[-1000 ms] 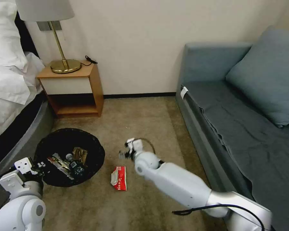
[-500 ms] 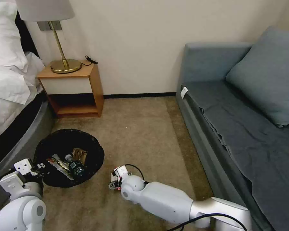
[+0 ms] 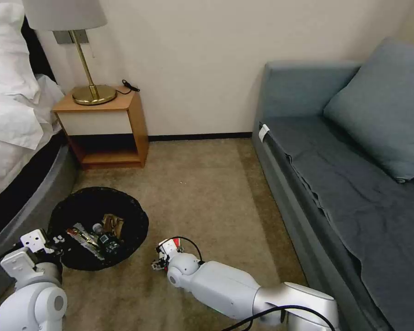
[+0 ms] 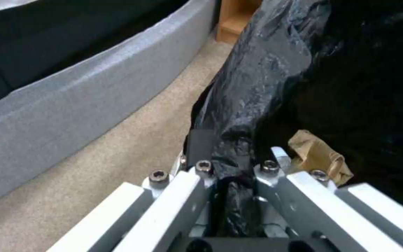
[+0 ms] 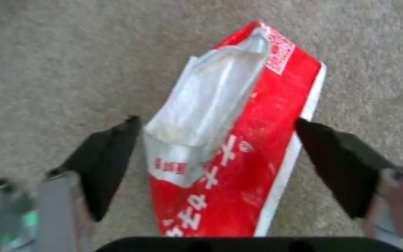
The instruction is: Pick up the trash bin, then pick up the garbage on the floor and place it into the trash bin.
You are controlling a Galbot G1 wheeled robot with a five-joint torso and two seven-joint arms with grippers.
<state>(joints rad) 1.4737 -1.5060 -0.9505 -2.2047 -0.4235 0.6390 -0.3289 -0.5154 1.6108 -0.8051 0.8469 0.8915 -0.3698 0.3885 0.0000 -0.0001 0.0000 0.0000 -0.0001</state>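
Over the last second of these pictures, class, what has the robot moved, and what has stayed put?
The right gripper swung back from the open carpet and came down over the crumpled red-white wrapper, its open jaws now either side of it, not yet closed. The left gripper stays clamped on the black-bagged round trash bin's rim; bin and wrapper have not moved.

Premises: a bedroom, of hotel or home type. A bed [image 3: 14, 115] with white bedding stands on the left, on a dark rounded base. Beside it is a wooden nightstand [image 3: 103, 126] carrying a brass lamp [image 3: 85, 69] with a pale shade. A grey-blue sofa [image 3: 345, 174] with a large cushion [image 3: 382, 110] occupies the right side. Flooring is tan carpet [image 3: 207, 184]; the wall [image 3: 193, 55] is plain cream with a dark baseboard.
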